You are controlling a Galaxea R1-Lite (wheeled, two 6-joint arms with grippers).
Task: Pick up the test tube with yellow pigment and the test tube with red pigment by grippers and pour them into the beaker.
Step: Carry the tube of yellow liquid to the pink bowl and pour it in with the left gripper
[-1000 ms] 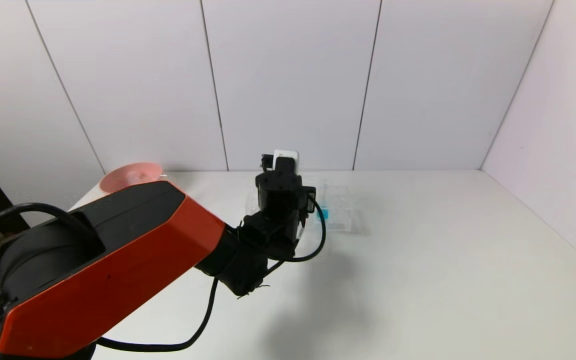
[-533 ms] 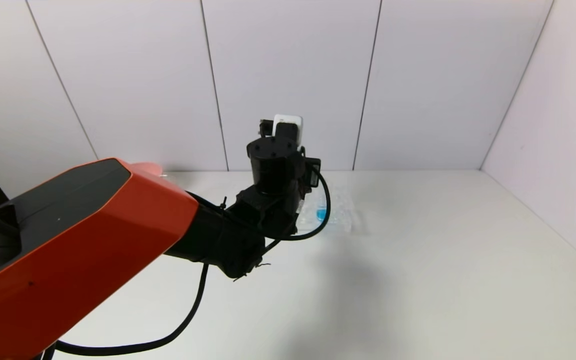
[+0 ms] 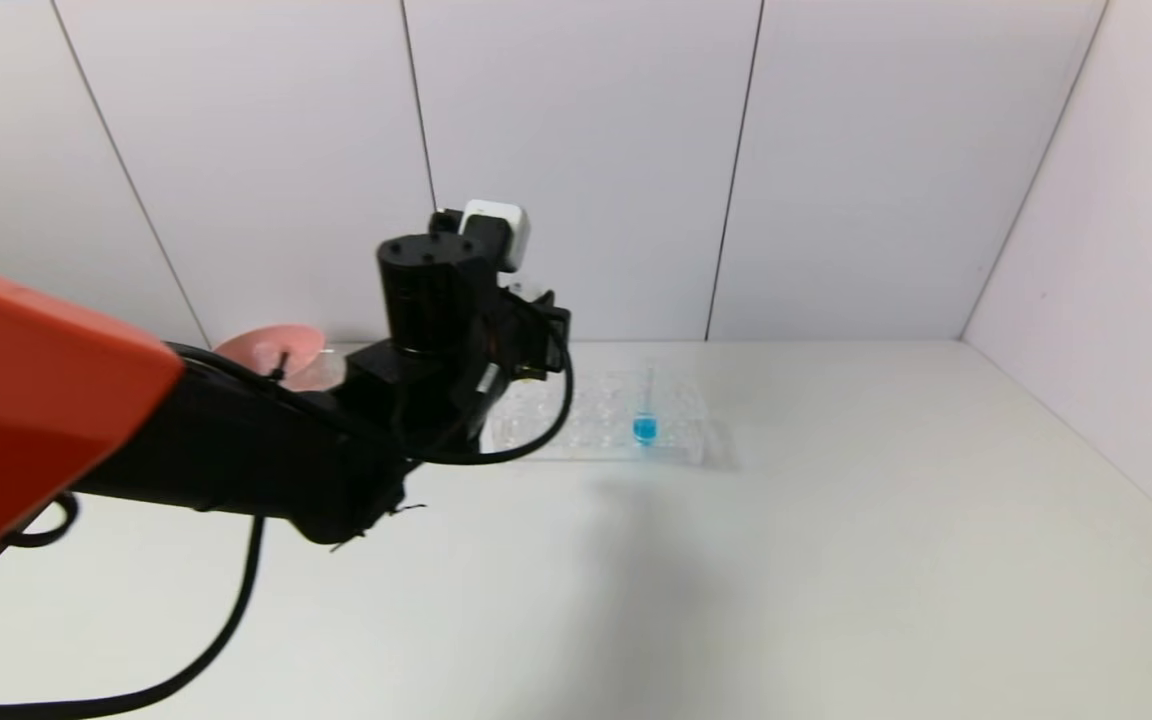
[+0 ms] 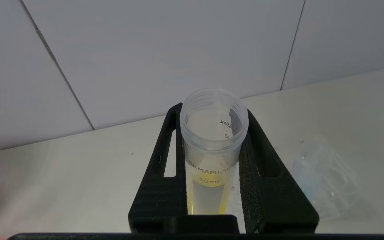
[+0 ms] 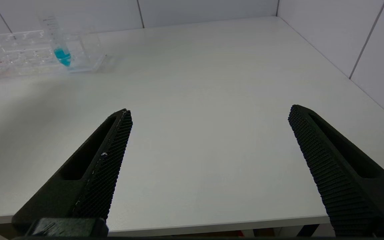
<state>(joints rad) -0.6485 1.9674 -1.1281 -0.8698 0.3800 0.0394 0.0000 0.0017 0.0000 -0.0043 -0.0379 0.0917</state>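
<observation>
Spillage is the main risk I would judge from here. Nearest, the right gripper (image 5: 208, 160) hangs low over the table's (image 3: 836, 560) front edge with its fingers spread wide and nothing between them; it lies outside the head view. Farther in, the left gripper (image 4: 212, 173) is raised above the table's left half, its fingers clenched on the yellow tube (image 4: 213, 146), which stands upright between them with its mouth open and the yellow liquid low in it. Tilting it on the way would likely slop pigment onto the table, and the smooth wall could slide in the grip if the squeeze is light.

Beyond the arm, the rack (image 3: 596, 425) sits near the back wall with only the blue tube (image 3: 645, 415) standing in it. A pink bowl (image 3: 271, 350) shows at the back left, partly hidden by the arm. Neither beaker nor red tube can be made out, so a pour aimed blind could miss, or land in the bowl instead.
</observation>
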